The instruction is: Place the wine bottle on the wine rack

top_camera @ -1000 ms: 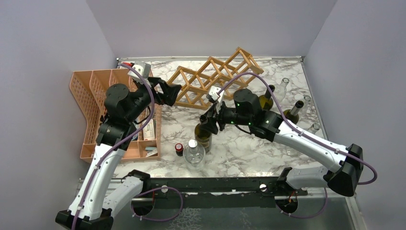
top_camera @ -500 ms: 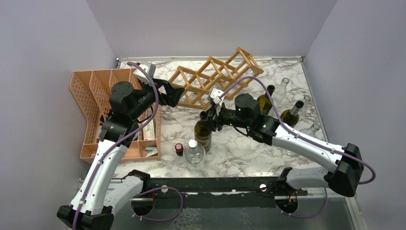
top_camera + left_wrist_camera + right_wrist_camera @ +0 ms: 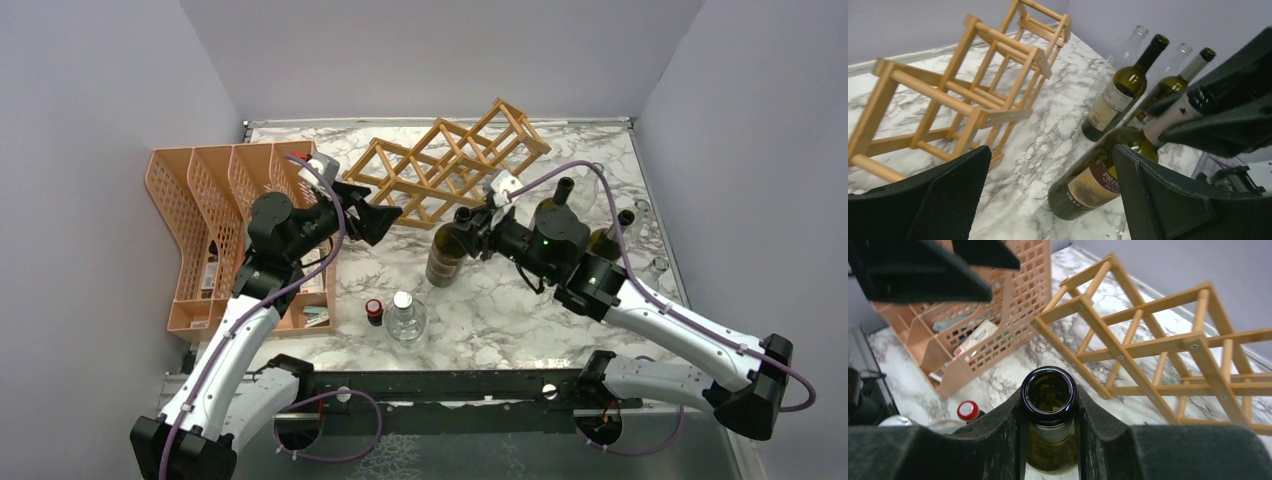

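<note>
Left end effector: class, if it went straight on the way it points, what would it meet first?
Probably the tilted dark green glass wine bottle held by the right end effector; the wooden lattice rack sits aside. Depth is unclear.

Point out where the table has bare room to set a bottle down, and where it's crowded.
Bare marble lies in front, between the clear bottle and the right arm. Crowded: the right edge, where standing bottles cluster beside the wine rack.

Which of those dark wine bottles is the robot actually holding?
The brown-labelled bottle in front of the wine rack: the right hand grips its open neck. The other two dark bottles stand untouched near the right wall.
</note>
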Controlling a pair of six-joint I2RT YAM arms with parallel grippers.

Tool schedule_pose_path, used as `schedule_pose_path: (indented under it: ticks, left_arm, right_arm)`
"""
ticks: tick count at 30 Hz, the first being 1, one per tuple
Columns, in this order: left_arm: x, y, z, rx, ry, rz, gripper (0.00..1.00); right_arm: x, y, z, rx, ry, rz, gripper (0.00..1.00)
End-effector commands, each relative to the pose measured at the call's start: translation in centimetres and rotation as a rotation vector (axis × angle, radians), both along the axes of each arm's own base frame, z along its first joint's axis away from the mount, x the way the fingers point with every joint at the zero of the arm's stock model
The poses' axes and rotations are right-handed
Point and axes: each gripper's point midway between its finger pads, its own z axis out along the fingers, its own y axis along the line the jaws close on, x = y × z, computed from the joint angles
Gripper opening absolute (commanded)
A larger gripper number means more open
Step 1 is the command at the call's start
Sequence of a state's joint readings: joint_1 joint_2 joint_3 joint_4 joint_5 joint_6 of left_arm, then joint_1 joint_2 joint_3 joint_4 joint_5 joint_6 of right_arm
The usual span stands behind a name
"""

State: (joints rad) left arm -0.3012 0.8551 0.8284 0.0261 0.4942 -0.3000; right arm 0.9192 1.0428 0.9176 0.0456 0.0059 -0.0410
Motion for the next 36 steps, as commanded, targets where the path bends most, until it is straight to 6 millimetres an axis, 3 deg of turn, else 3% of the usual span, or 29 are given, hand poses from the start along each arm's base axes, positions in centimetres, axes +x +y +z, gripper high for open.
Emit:
schedule_pose_path:
  ticks: [1, 10, 15, 26, 33, 36]
  left_arm:
    - [-1.9, -3.2, 2.7, -0.101, -0.11, -0.197, 0.99]
    - [-2.8, -9.0, -0.3, 0.009, -0.123, -0.399, 0.99]
    - [-3.0, -11.8, -1.6, 0.08, -0.193, -0.399, 0.99]
    - [-1.3, -14.4, -2.7, 0.139, -0.296, -0.358, 0.99]
    - [-1.9, -15.2, -2.3, 0.155, -0.385, -0.423, 0.99]
    - [-2.1, -15.4, -2.2, 0.158, -0.411, -0.443, 0.93]
  right_arm:
    - [1.1, -3.2, 7.2, 0.197, -0.036, -0.183, 0.01]
    - [2.3, -7.8, 11.0, 0.386, 0.117, -0.461, 0.01]
    - [2.9, -9.0, 12.9, 0.479, 0.123, -0.531, 0.01]
    - [1.2, -9.5, 17.6, 0.626, 0.12, -0.454, 0.01]
    - [-0.6, -9.2, 18.4, 0.649, 0.126, -0.349, 0.01]
    - [-1.3, -9.1, 18.6, 0.653, 0.126, -0.313, 0.01]
